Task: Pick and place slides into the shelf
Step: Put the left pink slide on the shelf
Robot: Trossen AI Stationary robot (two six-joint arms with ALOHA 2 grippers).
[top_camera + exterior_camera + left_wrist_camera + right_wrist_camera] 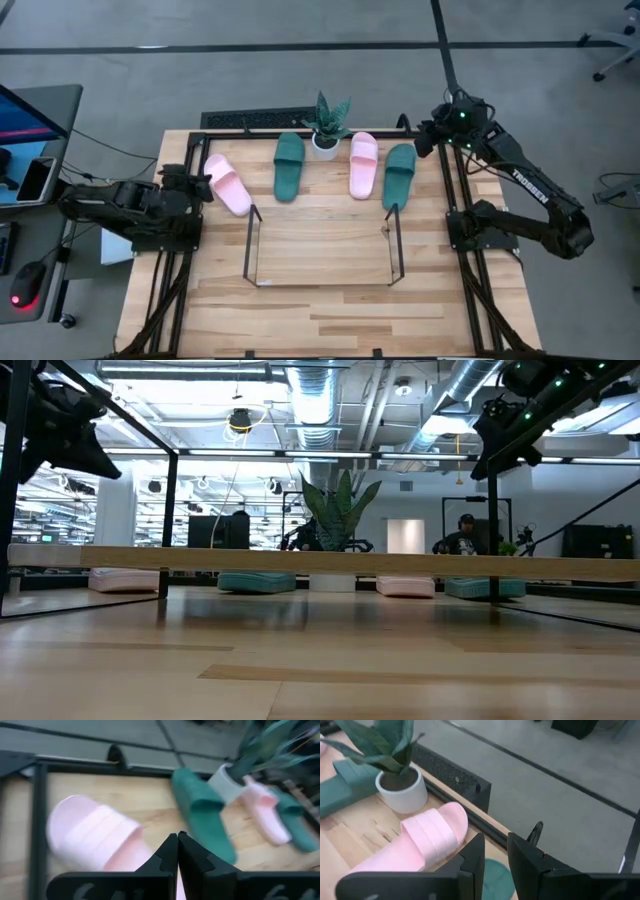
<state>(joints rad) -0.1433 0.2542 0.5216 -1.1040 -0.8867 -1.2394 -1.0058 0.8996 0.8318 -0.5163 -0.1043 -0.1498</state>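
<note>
Four slides lie soles down along the far part of the table: a pale pink one (228,185), a dark green one (289,165), a second pink one (363,164) and a second green one (400,175). The black wire shelf (322,283) stands empty at the table's middle. My left gripper (207,186) is shut and hangs above the left pink slide's left side (95,832), high off the table in the low view (62,435). My right gripper (424,136) is a little open, in the air past the right green slide's far end; the right pink slide (427,840) shows beyond its fingers.
A small potted plant (326,125) in a white pot stands between the green and pink slides at the far edge. A black metal frame (460,190) edges the table. Bare wood lies on the near half (330,320).
</note>
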